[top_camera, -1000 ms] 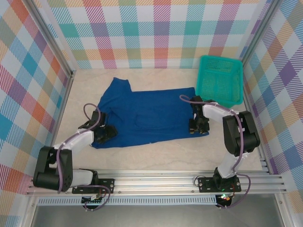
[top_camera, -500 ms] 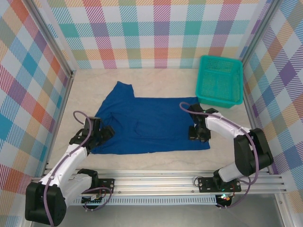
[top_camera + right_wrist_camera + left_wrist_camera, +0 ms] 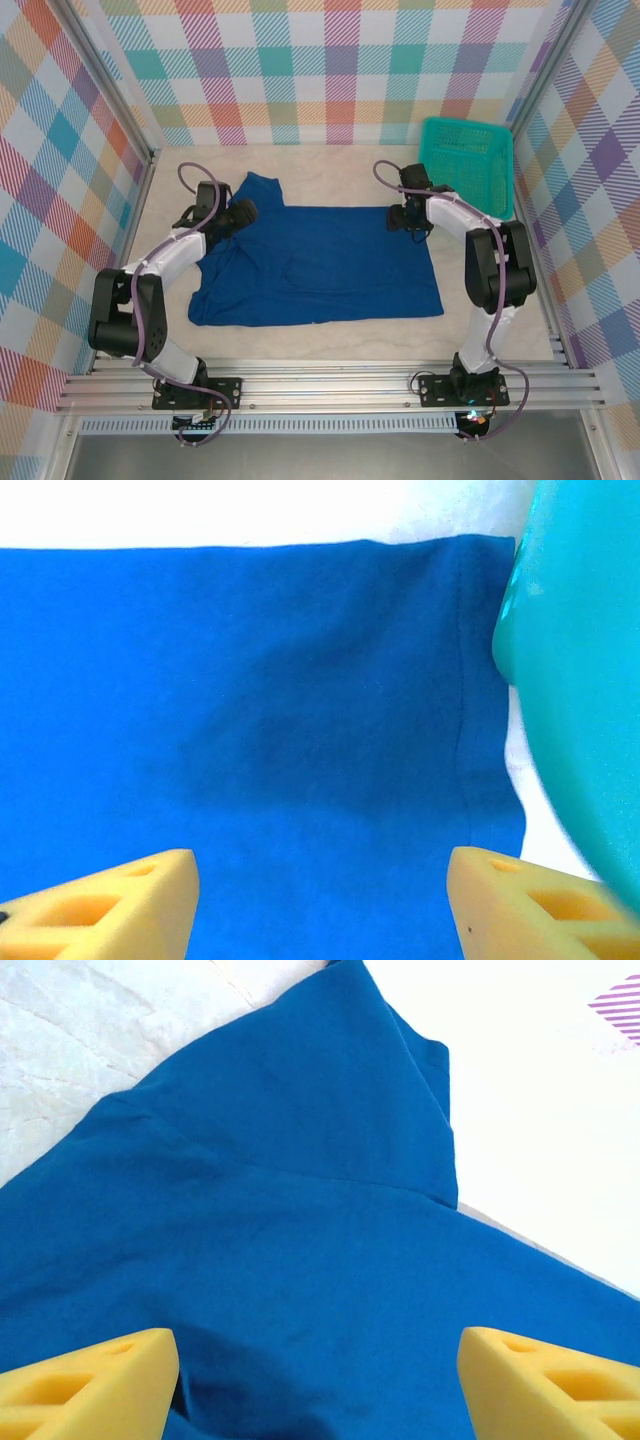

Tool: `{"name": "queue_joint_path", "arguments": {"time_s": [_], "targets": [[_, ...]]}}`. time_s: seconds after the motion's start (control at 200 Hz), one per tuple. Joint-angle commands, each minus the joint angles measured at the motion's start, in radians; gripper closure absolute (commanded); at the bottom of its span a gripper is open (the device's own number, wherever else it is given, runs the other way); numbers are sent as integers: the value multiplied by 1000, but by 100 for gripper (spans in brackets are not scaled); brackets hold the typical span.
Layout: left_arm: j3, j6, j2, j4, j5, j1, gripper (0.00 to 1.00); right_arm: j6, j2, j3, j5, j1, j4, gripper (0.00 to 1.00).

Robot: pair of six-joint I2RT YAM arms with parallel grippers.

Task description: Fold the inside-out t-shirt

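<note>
Royal-blue cotton t-shirt (image 3: 320,265) spread flat. Left gripper (image 3: 238,212) over far-left sleeve, right gripper (image 3: 405,218) over far-right corner beside teal mesh basket (image 3: 465,165). Both jaws spread, empty.

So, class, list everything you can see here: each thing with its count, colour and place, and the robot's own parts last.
t-shirt: one, royal blue, spread flat mid-table
basket: one, teal mesh, far right, by the t-shirt's corner
table: one, pale marbled, under everything
walls: three, pastel plaid, around the table
rail: one, silver, near edge
left arm: one, white and black, left side
right arm: one, white and black, right side
left gripper: one, yellow pads, open over the t-shirt's far left
right gripper: one, same colours, open over its far right corner
</note>
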Motion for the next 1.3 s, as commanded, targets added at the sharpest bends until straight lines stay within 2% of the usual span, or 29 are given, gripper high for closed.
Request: {"name": "queue_joint_path", "arguments": {"time_s": [0.0,0.215,0.42,0.595,0.74,0.885,1.07,1.295], "targets": [[32,29,23,17,9,10,26,-62,46,70,-11,-14,20,33],[38,44,42,-1,-15,11,26,-18,64,80,73,-70,-17,33],[35,50,41,-10,-14,11,26,45,-41,-18,123,-119,-17,33],[28,57,45,-7,-13,12,26,79,-153,-147,-8,-100,39,33],[44,78,54,-9,-33,14,25,58,-161,-155,-108,-31,84,31],[83,92,90,-6,-38,28,24,1,-64,-18,-70,29,82,30],[121,93,120,-11,-19,29,24,-96,137,227,66,15,-10,30],[143,102,138,-16,-21,30,25,-166,305,447,92,-29,-148,29]]}}
